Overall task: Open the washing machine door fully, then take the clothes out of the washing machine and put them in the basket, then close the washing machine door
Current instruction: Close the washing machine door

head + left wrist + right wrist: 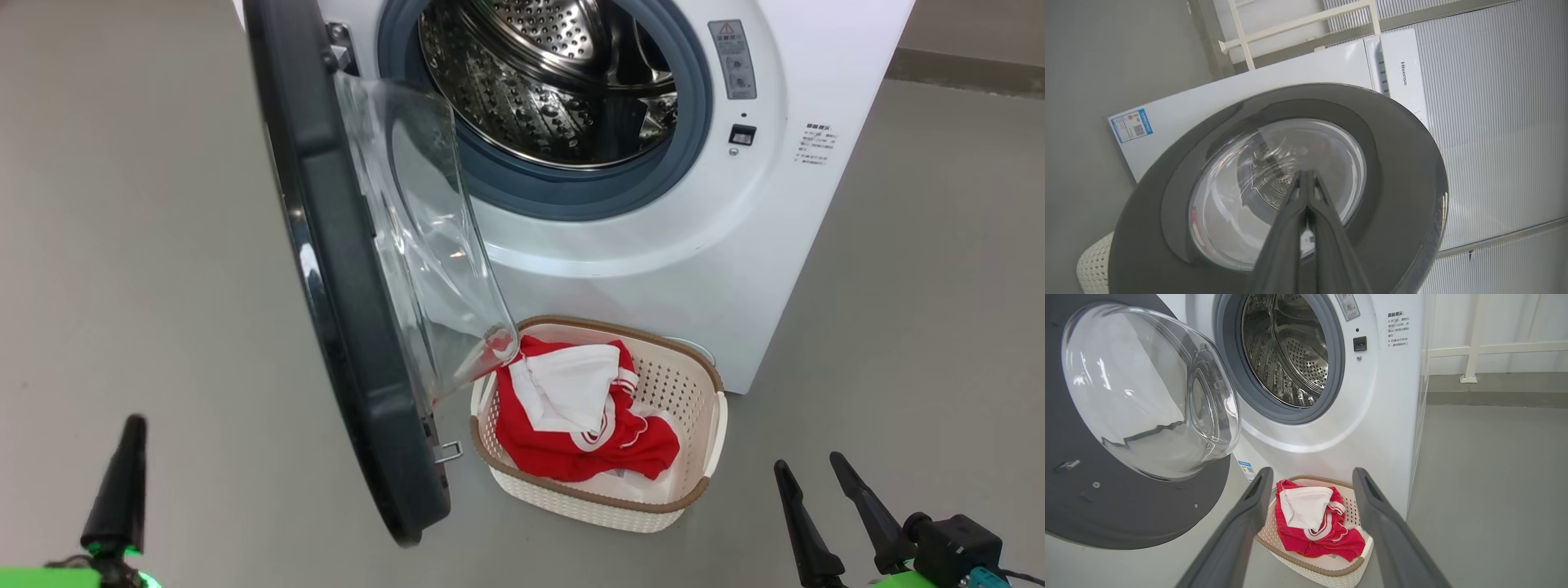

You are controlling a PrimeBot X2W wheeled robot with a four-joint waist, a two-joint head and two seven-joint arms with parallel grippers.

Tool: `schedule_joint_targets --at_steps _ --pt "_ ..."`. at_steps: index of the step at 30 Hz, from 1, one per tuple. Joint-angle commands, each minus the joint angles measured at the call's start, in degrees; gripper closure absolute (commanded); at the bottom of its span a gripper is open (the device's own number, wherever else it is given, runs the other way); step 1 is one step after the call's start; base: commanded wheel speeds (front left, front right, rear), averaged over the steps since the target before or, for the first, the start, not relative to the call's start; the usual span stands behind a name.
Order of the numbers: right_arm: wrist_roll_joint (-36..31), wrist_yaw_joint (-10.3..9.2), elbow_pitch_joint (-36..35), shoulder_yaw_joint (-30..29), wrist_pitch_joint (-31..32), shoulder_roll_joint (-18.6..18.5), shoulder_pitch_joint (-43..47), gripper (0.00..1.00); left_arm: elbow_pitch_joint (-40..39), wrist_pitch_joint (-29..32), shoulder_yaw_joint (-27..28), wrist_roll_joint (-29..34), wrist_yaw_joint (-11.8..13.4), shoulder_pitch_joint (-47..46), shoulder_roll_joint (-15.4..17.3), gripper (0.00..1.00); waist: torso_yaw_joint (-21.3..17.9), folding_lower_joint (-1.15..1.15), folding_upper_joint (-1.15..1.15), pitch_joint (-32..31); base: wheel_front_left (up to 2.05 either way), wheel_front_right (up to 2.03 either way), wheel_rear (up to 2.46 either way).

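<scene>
Washing machine door point(343, 269) stands open, edge-on in front of the washing machine point(653, 269). Red-and-white clothes point(580, 425) lie in the basket point(694, 457) on the floor, just below the door's glass. Left gripper point(135, 425): 2 fingers pressed together, gripping nothing (pointing at the door's outer face). Right gripper point(808, 462): jaws spread wide, apart from the basket.

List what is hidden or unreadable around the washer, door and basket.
- Left wrist view: the basket is mostly hidden behind the washing machine door.
- Head view: the drum is cut by the upper edge.
- Head view: the warning label is too small to read.
- Head and right wrist views: folds hide any lettering on the clothes.
</scene>
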Motion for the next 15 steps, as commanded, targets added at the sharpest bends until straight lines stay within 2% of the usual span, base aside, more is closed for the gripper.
schedule_joint_targets --at_steps 1,3,4,5,9,15 --pt "0.36 0.02 -1.30 1.26 -0.37 -0.38 -0.52 0.00 -2.39 4.77 2.96 -4.11 -0.32 -2.97 2.02 1.00 -0.11 0.00 0.00 0.25 0.00 0.00 0.00" --pt "0.28 0.02 -1.31 1.32 -0.37 -0.35 -0.67 0.00 -2.95 11.28 3.63 -7.16 -0.32 -3.42 2.89 1.00 -0.27 0.00 0.00 0.46 0.00 0.00 0.00" --pt "0.24 0.02 -1.33 1.33 -0.37 -0.35 -0.74 0.00 -3.14 14.26 3.71 -7.48 -0.32 -3.56 3.53 1.00 -0.36 0.00 0.00 0.57 0.00 0.00 0.00" --pt "0.24 0.02 -1.33 1.33 -0.37 -0.35 -0.74 0.00 -3.14 14.26 3.71 -7.48 -0.32 -3.56 3.53 1.00 -0.36 0.00 0.00 0.57 0.00 0.00 0.00" --pt "0.13 0.02 -1.35 1.45 -0.37 -0.36 -0.99 0.00 -3.29 25.11 3.01 -8.08 -0.32 -4.07 4.66 1.00 -0.82 0.00 0.00 1.05 0.00 0.00 0.00" --pt "0.05 0.02 -1.48 1.33 -0.37 -0.52 -1.35 0.00 -3.78 39.05 3.65 -9.94 -0.32 -4.40 3.90 1.00 -1.55 0.00 0.00 1.82 0.00 0.00 0.00"
